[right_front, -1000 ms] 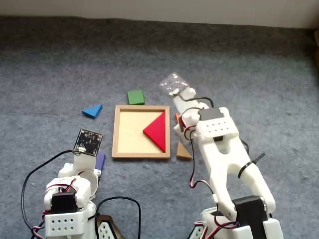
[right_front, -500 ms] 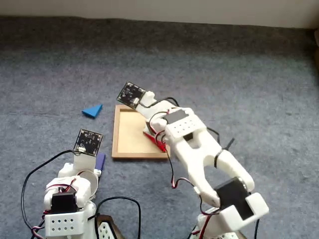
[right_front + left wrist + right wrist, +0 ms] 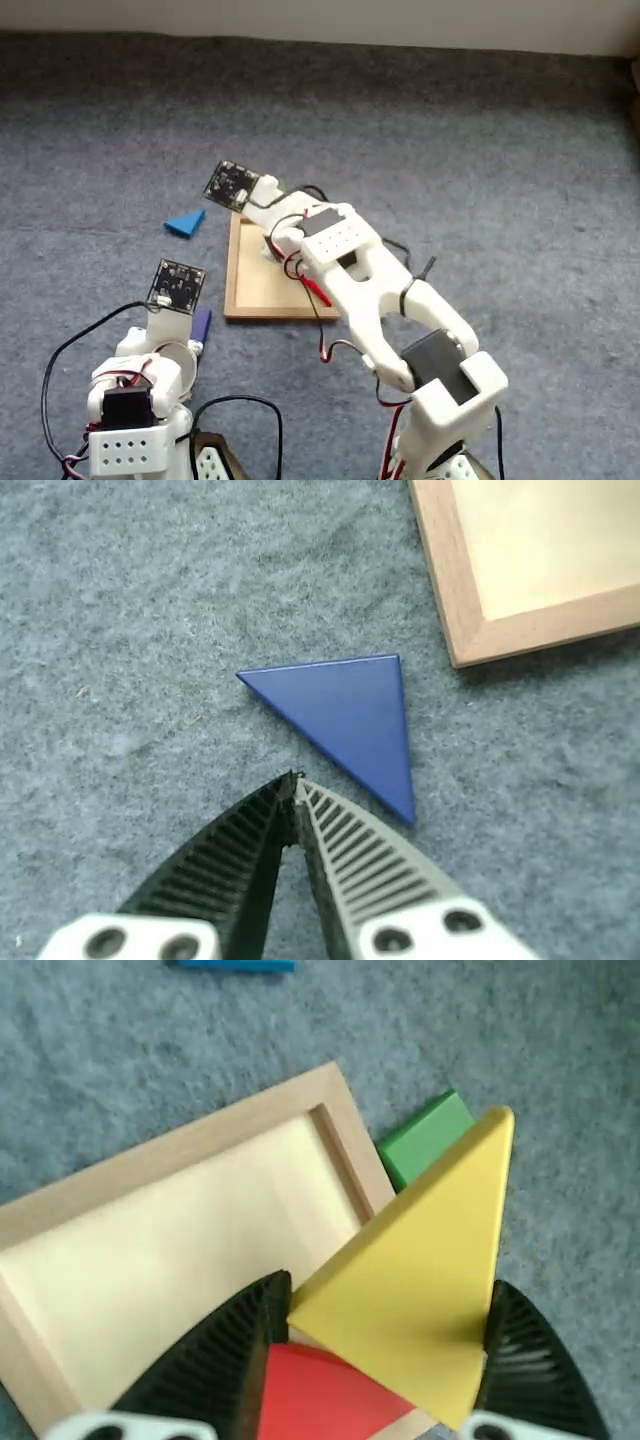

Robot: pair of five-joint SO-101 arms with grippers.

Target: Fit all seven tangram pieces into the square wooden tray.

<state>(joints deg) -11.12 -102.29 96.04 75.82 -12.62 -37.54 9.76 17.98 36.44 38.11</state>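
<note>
The square wooden tray (image 3: 243,291) lies mid-table, with my right arm stretched across it. My right gripper (image 3: 385,1305) has a yellow triangle (image 3: 420,1260) between its open fingers, over the tray's corner (image 3: 330,1095). A red triangle (image 3: 320,1395) lies in the tray below it, and its tip shows past the arm (image 3: 318,291). A green block (image 3: 425,1138) sits just outside the tray rim. My left gripper (image 3: 293,782) is shut, its tips just short of a dark blue triangle (image 3: 345,720) lying on the carpet beside the tray (image 3: 470,640).
A light blue triangle (image 3: 186,222) lies on the carpet left of the tray. The dark blue triangle (image 3: 200,322) peeks out beside the left arm at the tray's near left corner. Grey carpet spreads open toward the far side and right.
My right arm has swung left from the tray's right side across the tray, now covering the green block and most of the red triangle. The left arm has stayed still.
</note>
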